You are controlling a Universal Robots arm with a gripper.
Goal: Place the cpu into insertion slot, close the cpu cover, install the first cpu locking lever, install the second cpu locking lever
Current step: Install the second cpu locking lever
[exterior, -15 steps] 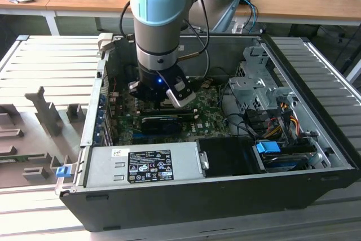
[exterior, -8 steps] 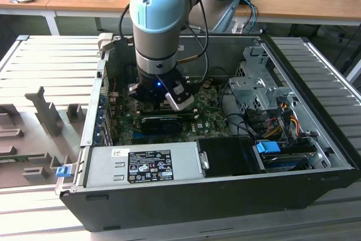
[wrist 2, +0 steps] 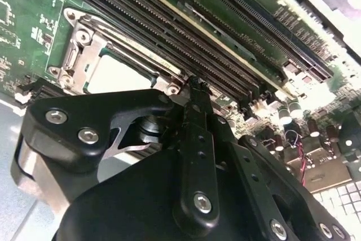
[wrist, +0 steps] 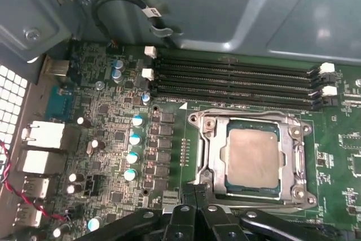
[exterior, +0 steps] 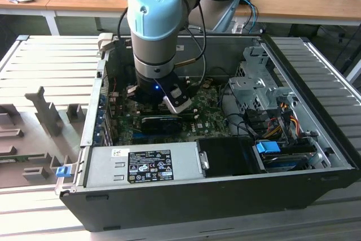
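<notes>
- Black hand (wrist: 194,193) is sitting nearest the lens, fingers pressed together, clenched on nothing, touching the cover's edge.
- Green motherboard (wrist: 169,156) is lying beneath.
- Cpu cover (wrist: 296,162) is lying closed over the insertion slot (wrist: 276,131).
- Cpu (wrist: 252,156) is resting inside, right of centre in the first wrist view.

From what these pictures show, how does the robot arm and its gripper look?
The arm is thick, with grey tube sections and a light blue round joint cap bearing pale lettering. Black cables run along it. The gripper is black, built of flat linked bars fastened with silver screws, seen in both wrist views.
</notes>
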